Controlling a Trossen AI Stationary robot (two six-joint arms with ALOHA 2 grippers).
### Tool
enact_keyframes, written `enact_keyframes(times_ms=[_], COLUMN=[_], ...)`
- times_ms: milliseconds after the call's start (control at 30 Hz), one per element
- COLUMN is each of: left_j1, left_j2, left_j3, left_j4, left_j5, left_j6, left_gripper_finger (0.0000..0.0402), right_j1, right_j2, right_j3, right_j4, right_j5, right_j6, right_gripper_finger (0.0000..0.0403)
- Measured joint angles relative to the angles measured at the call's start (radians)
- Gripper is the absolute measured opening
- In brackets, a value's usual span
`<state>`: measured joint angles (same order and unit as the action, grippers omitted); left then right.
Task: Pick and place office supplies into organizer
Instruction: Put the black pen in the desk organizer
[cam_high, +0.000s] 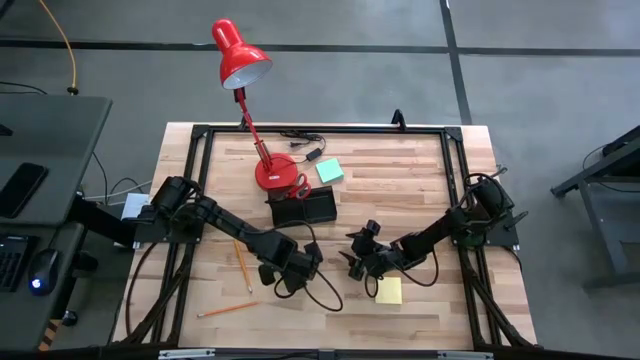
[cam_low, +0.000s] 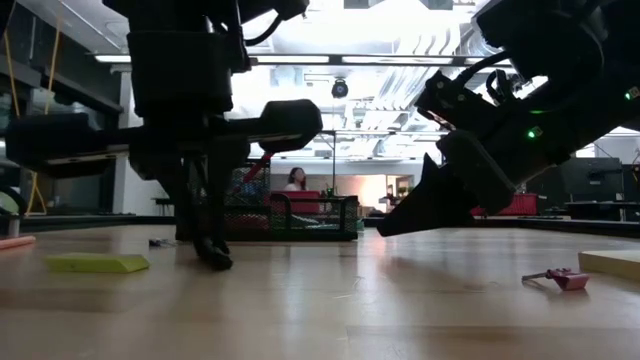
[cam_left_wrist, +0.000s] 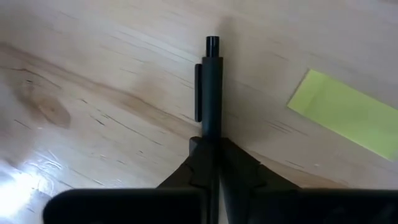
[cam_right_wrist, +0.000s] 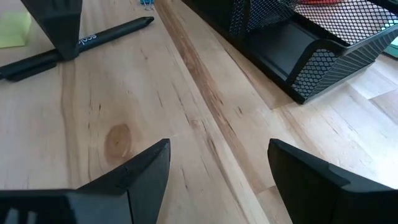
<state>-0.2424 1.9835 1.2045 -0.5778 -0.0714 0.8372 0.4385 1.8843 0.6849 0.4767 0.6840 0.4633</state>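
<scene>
The left hand was closed just above a black pen lying flat on the counter, the pen's long axis running straight out between the fingers. The organizer sat just beyond, toward the lamp, nearer this arm. The right hand waited wide and empty.

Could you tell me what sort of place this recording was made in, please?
Probably a robotics lab or workshop. A wooden table in a black frame stands on a grey concrete floor, a desk with keyboard and mouse sits beside it, and the low view shows open ceiling lights.
</scene>
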Motion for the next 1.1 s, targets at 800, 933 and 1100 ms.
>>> enact_keyframes(times_ms=[800, 933, 1100], left_j1=[-0.019, -0.021, -0.021], left_j2=[-0.038, -0.066, -0.105], left_j3=[0.134, 0.153, 0.156], left_j4=[-0.18, -0.206, -0.218], left_j5=[-0.278, -0.296, -0.317], left_j6=[0.03, 0.03, 0.03], left_gripper_finger=[0.0001, 0.0001, 0.0001], right_j1=[0.034, 0.065, 0.075], right_j2=[0.002, 0.045, 0.067], right_j3=[0.0, 0.0, 0.0], right_j4=[0.016, 0.131, 0.188], right_j5=[0.069, 0.033, -0.019], right_j6=[-0.082, -0.225, -0.272], right_gripper_finger=[0.0259, 0.0259, 0.0259])
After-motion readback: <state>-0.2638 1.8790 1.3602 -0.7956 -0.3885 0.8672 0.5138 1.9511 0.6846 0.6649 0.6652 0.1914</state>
